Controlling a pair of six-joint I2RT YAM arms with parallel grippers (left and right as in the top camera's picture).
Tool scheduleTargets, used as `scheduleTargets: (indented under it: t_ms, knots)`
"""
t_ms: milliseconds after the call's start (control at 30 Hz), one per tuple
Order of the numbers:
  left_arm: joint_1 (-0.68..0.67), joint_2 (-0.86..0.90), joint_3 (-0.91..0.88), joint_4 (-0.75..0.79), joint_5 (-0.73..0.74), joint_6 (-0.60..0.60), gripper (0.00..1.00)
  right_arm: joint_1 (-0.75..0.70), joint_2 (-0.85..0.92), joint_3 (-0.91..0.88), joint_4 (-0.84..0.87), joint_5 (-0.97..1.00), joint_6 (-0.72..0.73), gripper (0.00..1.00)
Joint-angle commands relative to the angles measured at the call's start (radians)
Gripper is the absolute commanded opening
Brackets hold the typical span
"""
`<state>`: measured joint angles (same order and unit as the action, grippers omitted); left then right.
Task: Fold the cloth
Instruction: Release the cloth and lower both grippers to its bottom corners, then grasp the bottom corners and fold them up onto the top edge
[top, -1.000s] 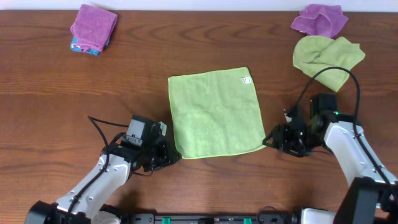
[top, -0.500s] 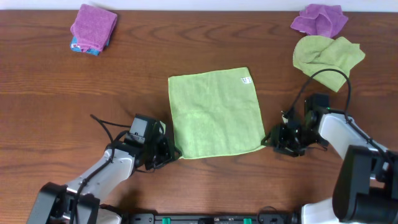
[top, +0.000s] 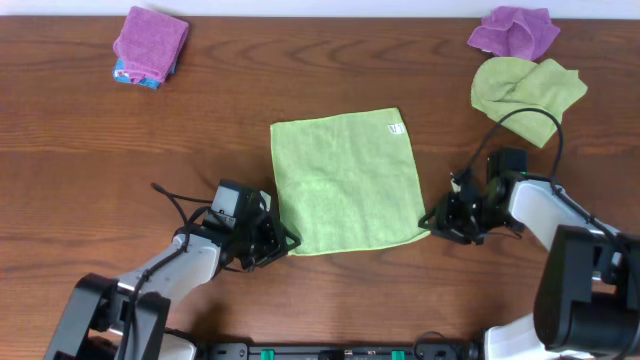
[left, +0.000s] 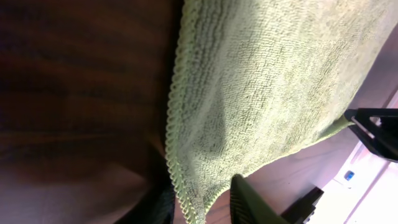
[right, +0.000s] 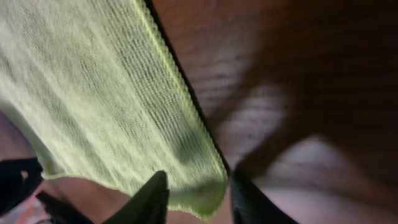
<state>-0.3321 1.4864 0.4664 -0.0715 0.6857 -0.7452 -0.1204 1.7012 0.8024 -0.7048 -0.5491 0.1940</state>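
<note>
From overhead we see a dark wooden table (top: 100, 160), with a pale strip beyond its far edge. The cloth (top: 345, 180) lies flat between the two arms, one near corner at the tip of the left pincer (top: 283, 240), the other at the right pincer (top: 430, 222). In the left wrist view, the corner sits between the fingers (left: 249, 199). In the right wrist view, the other corner sits likewise between its fingers (right: 152, 193). Neither pincer is clenched on the cloth yet.

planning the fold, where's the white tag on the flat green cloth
In the overhead view the tag sits at the far right corner of the cloth, on the side nearest the crumpled green cloth.
</note>
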Motion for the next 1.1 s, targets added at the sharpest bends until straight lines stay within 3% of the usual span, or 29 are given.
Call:
scheduleTargets:
  t_ms: [0, 167, 467, 767, 1067]
  knots:
    - [-0.003, 0.029, -0.014, -0.01, -0.015, -0.015, 0.22, 0.024, 0.02, -0.008, 0.013, 0.022, 0.019, 0.25]
    - [-0.003, 0.029, -0.014, 0.002, -0.012, -0.019, 0.06, 0.03, 0.02, -0.008, 0.006, 0.021, 0.024, 0.02]
    - [-0.002, 0.029, 0.007, 0.047, 0.011, -0.022, 0.06, 0.03, 0.015, 0.014, -0.059, -0.071, 0.029, 0.02]
    - [-0.002, 0.028, 0.163, 0.036, 0.022, 0.036, 0.06, 0.03, -0.069, 0.191, -0.204, -0.08, 0.0, 0.01]
    - [0.086, 0.03, 0.237, 0.035, -0.122, 0.065, 0.06, 0.077, -0.082, 0.226, -0.095, -0.08, 0.046, 0.02]
